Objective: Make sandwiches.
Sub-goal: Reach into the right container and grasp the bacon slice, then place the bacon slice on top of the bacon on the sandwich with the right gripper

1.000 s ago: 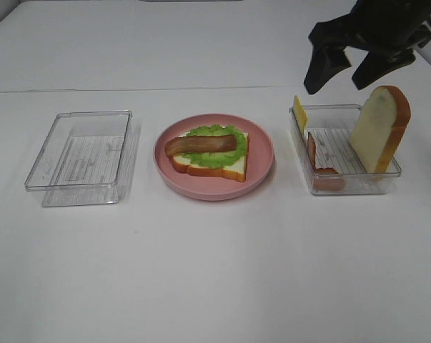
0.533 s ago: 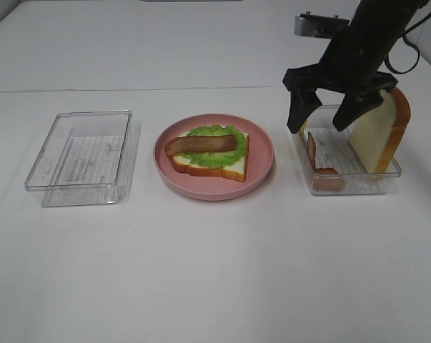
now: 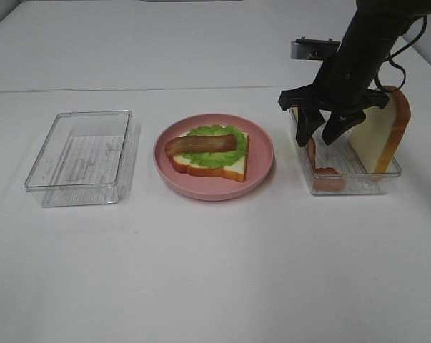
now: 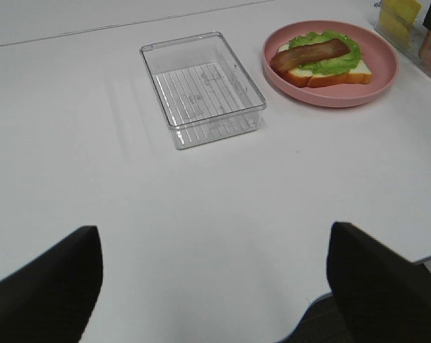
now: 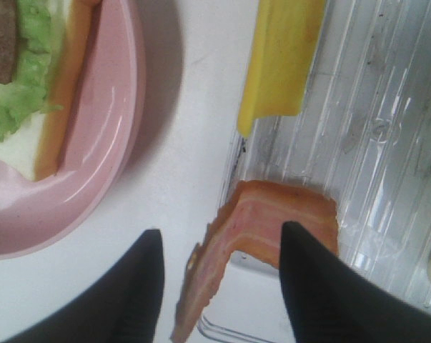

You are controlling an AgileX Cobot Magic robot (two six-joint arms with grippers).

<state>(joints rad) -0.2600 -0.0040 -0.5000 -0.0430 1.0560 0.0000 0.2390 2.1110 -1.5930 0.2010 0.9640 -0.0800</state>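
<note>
The half-built sandwich lies on the round pink plate: one bread slice, green lettuce and a brown bacon strip on top. My right gripper is down at the near-left end of the right tray, fingers apart, straddling a second bacon strip that leans over the tray wall. A yellow cheese slice stands just beyond it. The other bread slice stands upright in the same tray. My left gripper hangs open and empty over bare table.
An empty clear tray sits to the left of the plate. The right arm rises from the tray toward the back right. White table surface surrounds everything.
The right gripper dropped from above the tray down into its left end and its fingers drew closer together around the bacon strip. Food and trays have not moved.
</note>
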